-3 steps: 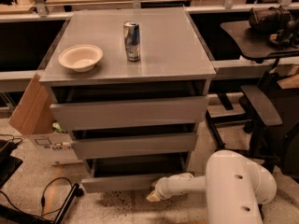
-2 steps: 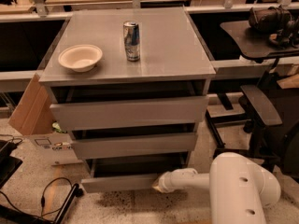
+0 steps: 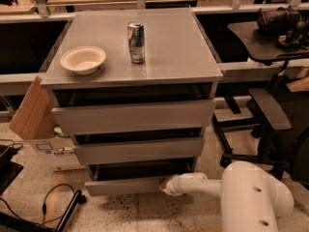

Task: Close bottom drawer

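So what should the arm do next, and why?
Probably push the bottom drawer straight back into the cabinet. The gripper sits low at the right end of the drawer's front panel, and a dark gap shows above that panel, so the drawer seems not fully in. A short, level push looks like enough to close it.

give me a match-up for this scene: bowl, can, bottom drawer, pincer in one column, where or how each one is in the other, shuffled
Things:
1. bowl
2. can
3. bottom drawer
4. pincer

Places or states:
a. low down, at the bottom drawer's front panel, towards its right end
b. left part of the cabinet top
c. partly open, lowest in the cabinet
d. upright near the middle of the cabinet top

Pairs: 1-b, 2-d, 3-c, 4-a
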`<state>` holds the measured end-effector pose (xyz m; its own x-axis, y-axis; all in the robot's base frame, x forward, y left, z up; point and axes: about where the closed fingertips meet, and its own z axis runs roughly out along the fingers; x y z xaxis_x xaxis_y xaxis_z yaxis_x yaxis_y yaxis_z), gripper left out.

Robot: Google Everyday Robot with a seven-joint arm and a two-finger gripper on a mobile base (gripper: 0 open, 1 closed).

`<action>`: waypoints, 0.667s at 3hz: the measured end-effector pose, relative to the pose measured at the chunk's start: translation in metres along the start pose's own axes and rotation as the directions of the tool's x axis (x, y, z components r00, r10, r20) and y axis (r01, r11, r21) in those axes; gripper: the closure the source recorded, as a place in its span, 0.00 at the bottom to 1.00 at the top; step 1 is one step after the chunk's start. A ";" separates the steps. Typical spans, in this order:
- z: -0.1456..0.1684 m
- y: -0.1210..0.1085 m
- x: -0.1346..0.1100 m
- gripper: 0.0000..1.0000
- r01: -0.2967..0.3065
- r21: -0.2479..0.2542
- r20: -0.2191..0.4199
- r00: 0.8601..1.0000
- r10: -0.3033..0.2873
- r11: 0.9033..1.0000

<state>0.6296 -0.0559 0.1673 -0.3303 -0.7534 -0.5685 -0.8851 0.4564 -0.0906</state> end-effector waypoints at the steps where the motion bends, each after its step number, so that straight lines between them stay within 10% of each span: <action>1: 0.002 -0.016 0.003 1.00 -0.016 0.026 0.020 1.000 0.015 1.000; 2: 0.003 -0.017 0.004 0.82 -0.017 0.028 0.021 1.000 0.016 0.999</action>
<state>0.6442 -0.0651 0.1646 -0.3376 -0.7356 -0.5873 -0.8700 0.4821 -0.1037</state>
